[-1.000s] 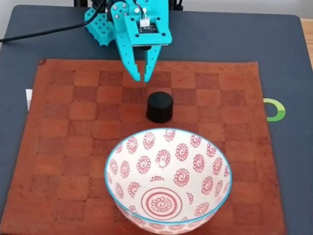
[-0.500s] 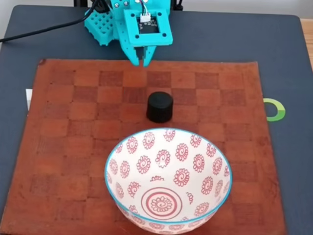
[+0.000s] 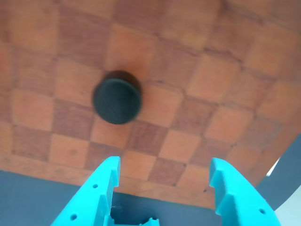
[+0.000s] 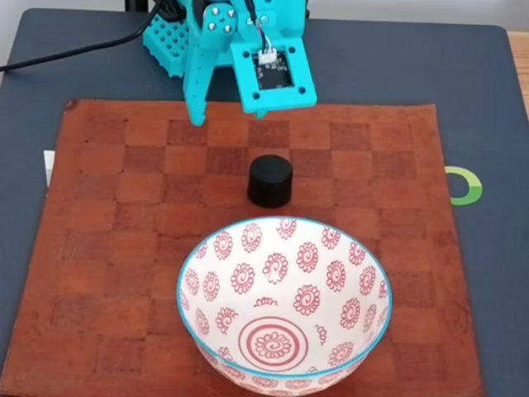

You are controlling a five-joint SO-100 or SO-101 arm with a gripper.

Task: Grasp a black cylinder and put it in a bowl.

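The black cylinder [image 4: 270, 180] stands upright on the brown chequered mat [image 4: 124, 248], just behind the bowl [image 4: 240, 277], which is white with red medallions and a light blue rim. My turquoise gripper [image 4: 227, 116] hovers over the mat's far edge, behind the cylinder and apart from it. Its jaws are spread wide with nothing between them. In the wrist view the cylinder [image 3: 116, 97] lies ahead of the open gripper [image 3: 165, 165] and left of the gap's centre line. In the fixed view the wrist camera board hides one finger.
The mat lies on a dark table [image 4: 488, 99]. A green ring mark [image 4: 465, 185] sits right of the mat, and a white strip [image 4: 47, 165] peeks out at its left edge. A black cable [image 4: 74, 51] runs to the arm's base at the top left.
The gripper, shut half a second ago, has opened wide. Over the second it drew back from the cylinder toward the mat's far edge. Cylinder and bowl have not moved.
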